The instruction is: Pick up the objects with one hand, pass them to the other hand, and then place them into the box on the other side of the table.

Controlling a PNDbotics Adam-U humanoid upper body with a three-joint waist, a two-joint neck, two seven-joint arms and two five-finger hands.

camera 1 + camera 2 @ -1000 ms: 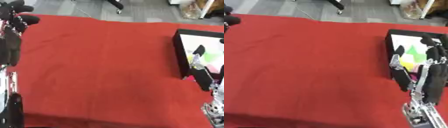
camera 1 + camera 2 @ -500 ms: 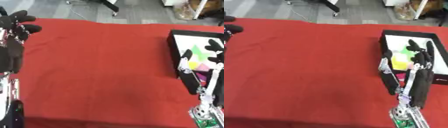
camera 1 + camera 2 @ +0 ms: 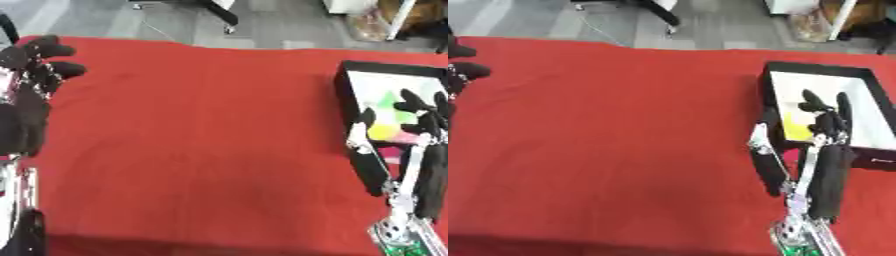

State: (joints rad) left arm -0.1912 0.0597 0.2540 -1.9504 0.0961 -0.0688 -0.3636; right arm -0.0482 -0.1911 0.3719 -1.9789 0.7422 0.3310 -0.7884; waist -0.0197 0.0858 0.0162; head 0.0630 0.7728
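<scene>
Right hand (image 3: 826, 117) is over the near-left corner of the box (image 3: 820, 70), fingers spread and relaxed, holding nothing. Left hand (image 3: 39, 57) is raised at the far left edge of the red surface (image 3: 201, 135), fingers extended, also empty. The objects (image 3: 385, 127) lie inside the box: I make out only yellow, green and pink shapes against the white floor. No loose item shows on the cloth, so I judge the placing largely done. The pieces look small, light and rigid, possibly smooth; if one needs re-seating, I would pinch it across its widest faces.
</scene>
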